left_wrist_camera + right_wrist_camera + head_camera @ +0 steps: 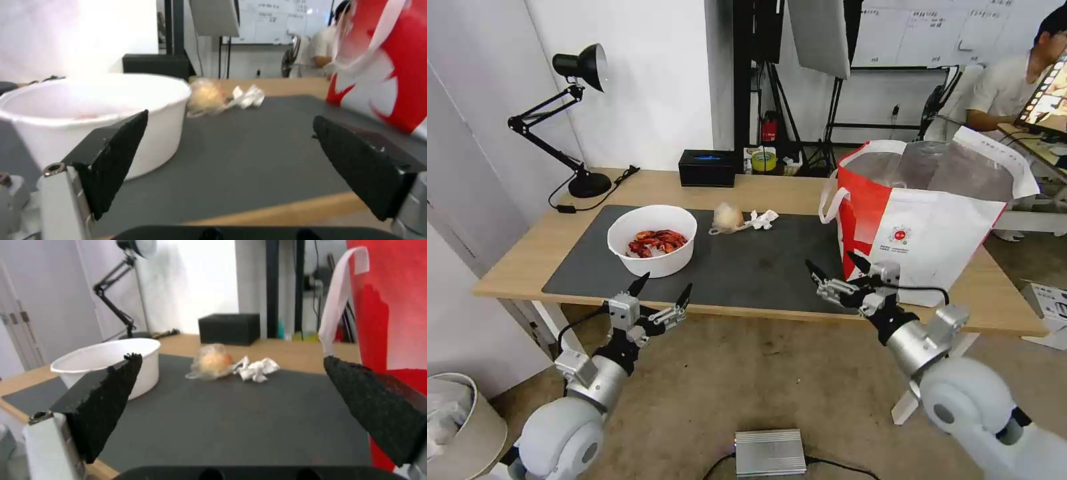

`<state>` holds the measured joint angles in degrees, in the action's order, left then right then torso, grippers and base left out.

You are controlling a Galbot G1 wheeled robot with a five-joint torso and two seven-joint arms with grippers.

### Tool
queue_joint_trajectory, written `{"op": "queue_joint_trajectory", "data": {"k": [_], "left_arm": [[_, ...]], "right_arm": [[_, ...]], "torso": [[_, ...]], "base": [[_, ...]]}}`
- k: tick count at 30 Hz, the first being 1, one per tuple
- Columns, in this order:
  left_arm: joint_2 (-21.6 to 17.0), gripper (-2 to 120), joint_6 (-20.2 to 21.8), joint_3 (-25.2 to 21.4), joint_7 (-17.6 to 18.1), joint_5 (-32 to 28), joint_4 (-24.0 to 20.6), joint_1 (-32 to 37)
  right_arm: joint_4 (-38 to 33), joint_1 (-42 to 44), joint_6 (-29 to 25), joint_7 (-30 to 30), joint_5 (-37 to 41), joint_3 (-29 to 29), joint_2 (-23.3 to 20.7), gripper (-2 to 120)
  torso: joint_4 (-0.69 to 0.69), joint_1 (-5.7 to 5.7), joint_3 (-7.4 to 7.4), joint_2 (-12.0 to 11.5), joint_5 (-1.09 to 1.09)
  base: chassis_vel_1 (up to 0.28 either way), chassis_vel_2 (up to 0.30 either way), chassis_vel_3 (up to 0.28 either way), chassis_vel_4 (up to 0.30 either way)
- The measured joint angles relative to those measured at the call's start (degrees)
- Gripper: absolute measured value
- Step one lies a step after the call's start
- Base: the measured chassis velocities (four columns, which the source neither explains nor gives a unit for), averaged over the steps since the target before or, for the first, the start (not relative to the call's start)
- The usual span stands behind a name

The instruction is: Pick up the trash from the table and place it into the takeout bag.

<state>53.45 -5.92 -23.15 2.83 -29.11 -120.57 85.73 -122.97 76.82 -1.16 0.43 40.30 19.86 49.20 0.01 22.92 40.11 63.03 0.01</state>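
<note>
- The left gripper (662,291) hovers at lower left of the head view, at the near edge of the table (527,250), its fingers spread wide and holding nothing.
- The right gripper (835,265) sits right of centre, jaws parted and empty, just before the takeout bag (924,227).
- The white bowl (652,239) of crayfish shells stands on the dark mat (747,260), left of centre.
- The wrapped ball (728,217) and the crumpled tissue (762,219) lie touching near the mat's far edge, in mid-frame.
</note>
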Motion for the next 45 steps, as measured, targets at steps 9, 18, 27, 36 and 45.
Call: {"op": "queue_joint_trajectory", "data": {"k": [9, 18, 27, 36, 45], "left_arm": [[2.0, 100, -4.7, 2.0, 2.6, 5.2, 3.0, -0.2], [3.6, 100, -4.7, 2.7, 3.7, 6.4, 3.9, 0.6], [3.8, 100, -4.8, 1.6, 3.7, 6.6, 4.7, 2.0], [3.8, 100, -5.0, 1.5, 3.6, 6.8, 5.0, 2.8], [3.8, 100, -5.0, 1.6, 3.3, 6.8, 5.3, 2.8]], "right_arm": [[2.2, 5.6, -7.8, -2.4, -6.8, -0.3, 1.9, 100], [3.4, 9.3, -10.2, -2.5, -9.2, -1.0, 3.5, 100], [4.4, 10.0, -11.0, -2.9, -9.4, -1.2, 3.6, 100], [4.1, 10.5, -11.0, -3.0, -9.3, -1.2, 3.5, 100], [4.6, 10.3, -10.8, -2.9, -9.1, -1.2, 3.4, 100]], "torso": [[-0.01, 0.00, 0.00, 0.0, -0.01], [-0.01, 0.00, 0.00, 0.0, -0.01], [-0.01, 0.00, 0.00, 0.0, -0.01], [-0.01, 0.00, 0.00, 0.0, -0.01], [-0.01, -0.01, 0.00, 0.0, -0.01]], "base": [[0.000, 0.000, 0.000, 0.000], [0.000, 0.000, 0.000, 0.000], [0.000, 0.000, 0.000, 0.000], [0.000, 0.000, 0.000, 0.000], [0.000, 0.000, 0.000, 0.000]]}}
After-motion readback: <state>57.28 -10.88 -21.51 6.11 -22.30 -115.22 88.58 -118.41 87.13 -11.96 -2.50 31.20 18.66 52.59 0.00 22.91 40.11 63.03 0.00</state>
